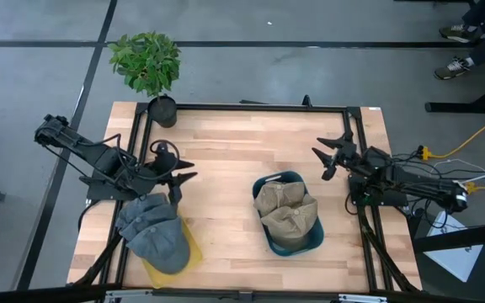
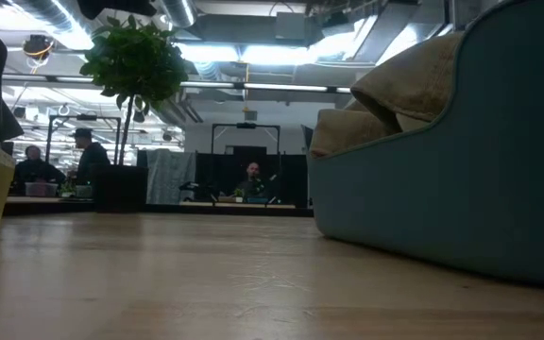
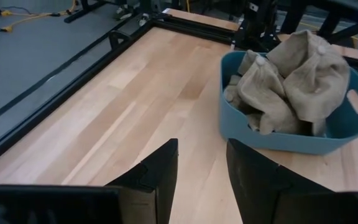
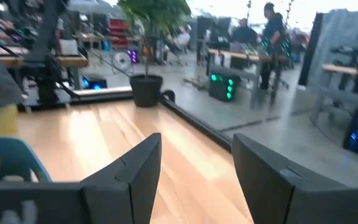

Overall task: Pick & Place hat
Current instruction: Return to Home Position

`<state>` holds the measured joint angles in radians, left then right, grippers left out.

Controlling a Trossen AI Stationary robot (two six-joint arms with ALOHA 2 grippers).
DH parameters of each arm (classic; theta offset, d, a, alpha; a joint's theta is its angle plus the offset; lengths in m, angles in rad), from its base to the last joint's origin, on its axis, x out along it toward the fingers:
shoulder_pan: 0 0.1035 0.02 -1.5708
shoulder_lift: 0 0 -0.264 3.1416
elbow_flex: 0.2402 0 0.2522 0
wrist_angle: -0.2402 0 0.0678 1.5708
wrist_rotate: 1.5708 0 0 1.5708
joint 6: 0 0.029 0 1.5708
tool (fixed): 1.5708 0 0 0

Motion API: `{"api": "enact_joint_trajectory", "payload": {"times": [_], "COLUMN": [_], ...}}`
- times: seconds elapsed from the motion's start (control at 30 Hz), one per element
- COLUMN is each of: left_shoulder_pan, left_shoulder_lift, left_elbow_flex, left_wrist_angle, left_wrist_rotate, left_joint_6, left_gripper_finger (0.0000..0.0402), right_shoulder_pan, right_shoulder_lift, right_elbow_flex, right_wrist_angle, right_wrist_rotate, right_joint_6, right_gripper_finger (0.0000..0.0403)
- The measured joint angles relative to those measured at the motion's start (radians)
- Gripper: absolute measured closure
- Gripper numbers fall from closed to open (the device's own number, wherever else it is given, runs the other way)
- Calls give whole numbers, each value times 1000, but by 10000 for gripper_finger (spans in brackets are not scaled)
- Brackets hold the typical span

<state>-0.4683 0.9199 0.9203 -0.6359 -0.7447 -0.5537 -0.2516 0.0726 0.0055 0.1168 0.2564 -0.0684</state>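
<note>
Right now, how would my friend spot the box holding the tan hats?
Look at the wooden table, just right of its middle. The blue bin sits there, stuffed with tan caps. The yellow bin, on the left, holds grey-blue caps instead.

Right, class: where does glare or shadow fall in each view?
Low view: ceiling lights glare behind the plant; the blue bin faces us in shade. High view: even light on the table, no glare. Right wrist view: the room beyond is brightest.

brown caps [image 1: 286, 209] heaped in blue bin [image 1: 301, 247] | grey-blue caps [image 1: 154, 231] apparently piled over yellow bin [image 1: 194, 247]
</note>
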Motion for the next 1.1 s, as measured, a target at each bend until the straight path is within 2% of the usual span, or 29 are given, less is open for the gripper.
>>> {"api": "enact_joint_trajectory", "payload": {"times": [0.23, 0.43, 0.63, 0.83, 1.1], "left_shoulder_pan": [1, 27, 77, 154, 261], "left_shoulder_lift": [-44, -197, -388, -592, -787], "left_elbow_flex": [-26, -195, -372, -518, -697], "left_wrist_angle": [-12, 84, 272, 332, 544], "left_wrist_rotate": [6, 46, 228, 276, 484], "left_joint_6": [-9, 9, 215, 261, 379], "left_gripper_finger": [270, 270, 270, 270, 270], "right_shoulder_pan": [0, -1, -1, -1, -1], "right_shoulder_lift": [-24, -21, -21, -21, -21], "right_elbow_flex": [0, 1, 1, 1, 1], "right_wrist_angle": [-55, -56, -55, -55, -54], "right_wrist_rotate": [12, 14, 21, 32, 32], "right_joint_6": [5, -8, -20, -93, -93], "right_gripper_finger": [207, 207, 207, 207, 207]}}
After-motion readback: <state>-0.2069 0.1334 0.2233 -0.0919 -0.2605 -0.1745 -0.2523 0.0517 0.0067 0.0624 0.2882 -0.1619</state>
